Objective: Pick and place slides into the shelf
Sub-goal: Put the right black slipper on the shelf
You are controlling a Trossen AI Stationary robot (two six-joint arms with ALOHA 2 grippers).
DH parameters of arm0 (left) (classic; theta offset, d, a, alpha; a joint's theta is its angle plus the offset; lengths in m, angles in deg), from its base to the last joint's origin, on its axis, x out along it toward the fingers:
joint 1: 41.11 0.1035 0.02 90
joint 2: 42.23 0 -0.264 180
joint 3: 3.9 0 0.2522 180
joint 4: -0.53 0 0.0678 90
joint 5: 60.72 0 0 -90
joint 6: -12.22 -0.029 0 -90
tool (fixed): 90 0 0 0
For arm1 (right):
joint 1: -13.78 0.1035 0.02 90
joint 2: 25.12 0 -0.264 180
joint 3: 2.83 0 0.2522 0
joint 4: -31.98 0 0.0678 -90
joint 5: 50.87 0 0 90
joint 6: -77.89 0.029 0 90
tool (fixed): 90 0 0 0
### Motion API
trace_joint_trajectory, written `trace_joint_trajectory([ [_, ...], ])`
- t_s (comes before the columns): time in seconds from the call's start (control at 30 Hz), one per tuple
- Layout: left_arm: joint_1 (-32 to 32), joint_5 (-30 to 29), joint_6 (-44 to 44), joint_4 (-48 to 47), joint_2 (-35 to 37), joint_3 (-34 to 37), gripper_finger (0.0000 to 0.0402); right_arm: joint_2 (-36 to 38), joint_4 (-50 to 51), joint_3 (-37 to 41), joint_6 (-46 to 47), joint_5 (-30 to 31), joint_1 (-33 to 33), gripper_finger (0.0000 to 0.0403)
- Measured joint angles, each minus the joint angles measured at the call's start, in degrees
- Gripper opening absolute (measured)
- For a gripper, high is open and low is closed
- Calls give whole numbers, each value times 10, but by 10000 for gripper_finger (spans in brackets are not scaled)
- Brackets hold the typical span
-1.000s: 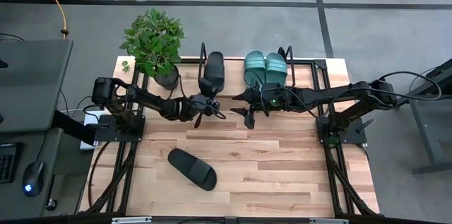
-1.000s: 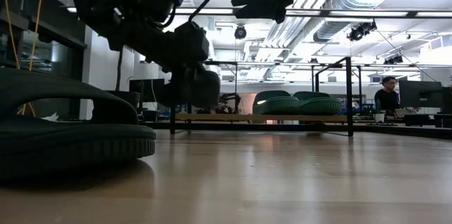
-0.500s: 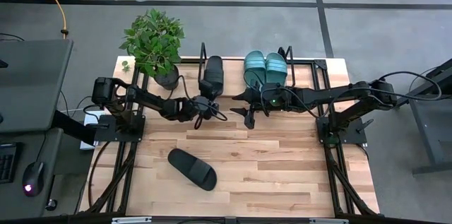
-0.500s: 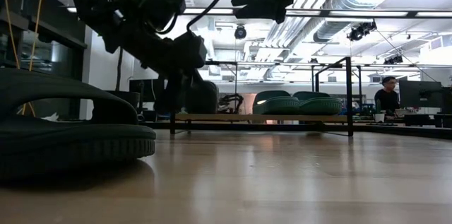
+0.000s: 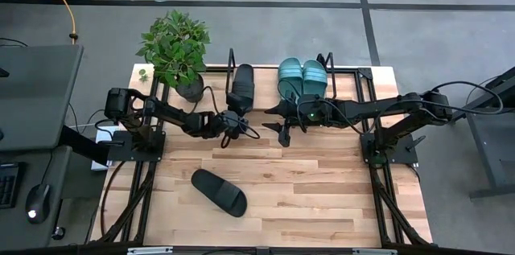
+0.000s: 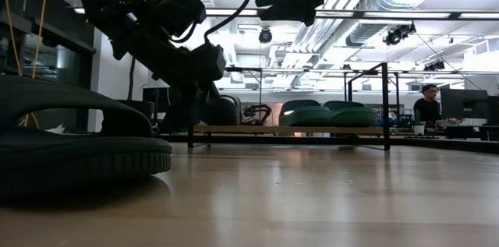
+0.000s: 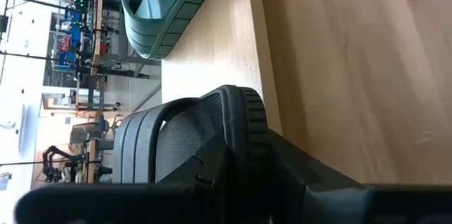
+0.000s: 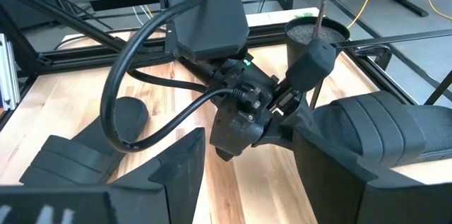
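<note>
In the low view, the near black slide [image 6: 74, 142] is cut off by the picture's left edge, and the left arm [image 6: 168, 40] hides the shelf's [image 6: 312, 129] left end. In the left wrist view, the teal slide [image 7: 169, 5] runs off the top edge. The distant person [image 6: 426, 107] is too small to make out.

My left gripper [image 5: 231, 118] holds the black ribbed slide sandal [image 5: 241, 86] on the light wooden shelf [image 5: 265, 94]. My left arm has lowered a little.

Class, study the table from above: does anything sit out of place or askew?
One black slide lies alone at a slant on the tabletop, away from the shelf. The teal pair sits on the shelf, and the left gripper holds the other black slide there.
</note>
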Motion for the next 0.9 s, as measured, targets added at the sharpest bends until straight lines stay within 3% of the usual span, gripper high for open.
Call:
trace_joint_trajectory([
  [0.27,0,32,6,-5,0,0,60,0,0,0,9,0,0,206],
  [0.9,0,33,7,-15,0,0,65,0,0,0,9,-15,0,206],
])
